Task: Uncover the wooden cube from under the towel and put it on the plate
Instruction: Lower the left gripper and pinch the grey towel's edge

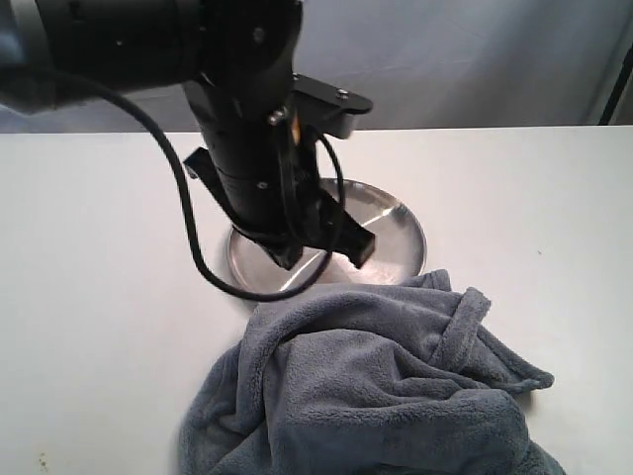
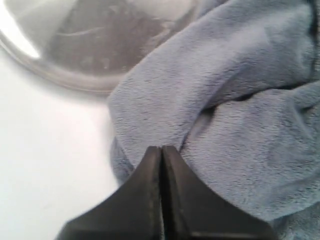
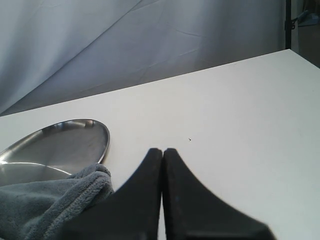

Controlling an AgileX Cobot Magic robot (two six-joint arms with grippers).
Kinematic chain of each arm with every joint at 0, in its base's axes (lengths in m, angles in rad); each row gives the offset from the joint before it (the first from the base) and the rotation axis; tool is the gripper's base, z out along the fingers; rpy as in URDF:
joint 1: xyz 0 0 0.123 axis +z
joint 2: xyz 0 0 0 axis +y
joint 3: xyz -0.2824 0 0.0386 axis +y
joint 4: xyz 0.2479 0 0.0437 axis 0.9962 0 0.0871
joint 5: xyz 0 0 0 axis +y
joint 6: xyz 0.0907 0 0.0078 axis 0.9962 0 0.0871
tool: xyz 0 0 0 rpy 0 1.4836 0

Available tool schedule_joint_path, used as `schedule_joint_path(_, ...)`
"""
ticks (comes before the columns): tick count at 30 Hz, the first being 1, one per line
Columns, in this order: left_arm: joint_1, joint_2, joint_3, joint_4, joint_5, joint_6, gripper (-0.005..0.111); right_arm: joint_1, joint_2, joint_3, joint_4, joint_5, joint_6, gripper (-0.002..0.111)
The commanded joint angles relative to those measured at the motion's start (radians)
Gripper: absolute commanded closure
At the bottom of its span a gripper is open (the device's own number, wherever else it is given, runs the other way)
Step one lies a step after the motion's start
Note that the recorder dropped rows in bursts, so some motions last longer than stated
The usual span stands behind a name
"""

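The dark blue-grey towel lies bunched at the table's front, its far edge lapping over the near rim of the shiny steel plate. The wooden cube is hidden. My left gripper hangs well above the towel's left edge, near the plate. In the left wrist view its jaws are shut with nothing between them, above a towel fold next to the plate rim. My right gripper is shut and empty over bare table, beside a towel corner and the plate.
A white table carries everything, backed by a grey curtain. The left arm's black body and its looping cable stand over the plate's left side. The table's far right edge shows in the right wrist view.
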Motion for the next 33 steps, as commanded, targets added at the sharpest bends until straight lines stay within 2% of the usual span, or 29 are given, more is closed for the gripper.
schedule_joint_path(1,0.079,-0.004,0.001,-0.005,0.018,0.014,0.107,0.0,-0.006,0.003,0.005,0.012,0.004,0.105)
schedule_joint_path(5,0.08,-0.084,0.154,0.009,0.018,0.086,0.107,0.0,-0.006,0.003,0.005,0.012,0.004,0.105)
schedule_joint_path(8,0.08,-0.211,0.341,-0.021,0.013,0.086,0.107,0.0,-0.006,0.003,0.005,0.012,0.004,0.105)
schedule_joint_path(11,0.056,-0.332,0.514,-0.062,-0.098,0.119,0.107,0.0,-0.006,0.003,0.005,0.012,0.004,0.105)
schedule_joint_path(13,0.002,-0.375,0.601,-0.072,-0.108,0.109,0.107,0.0,-0.006,0.003,0.005,0.012,0.004,0.105)
schedule_joint_path(15,-0.088,-0.385,0.657,-0.104,-0.131,0.109,0.107,0.0,-0.006,0.003,0.005,0.012,0.004,0.105)
schedule_joint_path(19,-0.229,-0.364,0.674,-0.097,-0.184,0.105,0.107,0.0,-0.006,0.003,0.005,0.012,0.004,0.105)
schedule_joint_path(21,-0.292,-0.347,0.674,-0.096,-0.251,0.038,0.107,0.0,-0.006,0.003,0.005,0.012,0.004,0.105)
schedule_joint_path(23,-0.329,-0.336,0.676,-0.096,-0.298,-0.079,0.107,0.0,-0.006,0.003,0.005,0.012,0.004,0.105)
schedule_joint_path(27,-0.335,-0.306,0.679,-0.064,-0.312,-0.307,0.106,0.0,-0.006,0.003,0.005,0.012,0.004,0.105)
schedule_joint_path(31,-0.335,-0.266,0.679,0.117,-0.311,-0.592,0.106,0.0,-0.006,0.003,0.005,0.012,0.004,0.105)
schedule_joint_path(33,-0.335,-0.245,0.679,0.171,-0.311,-0.675,0.106,0.0,-0.006,0.003,0.005,0.012,0.004,0.105)
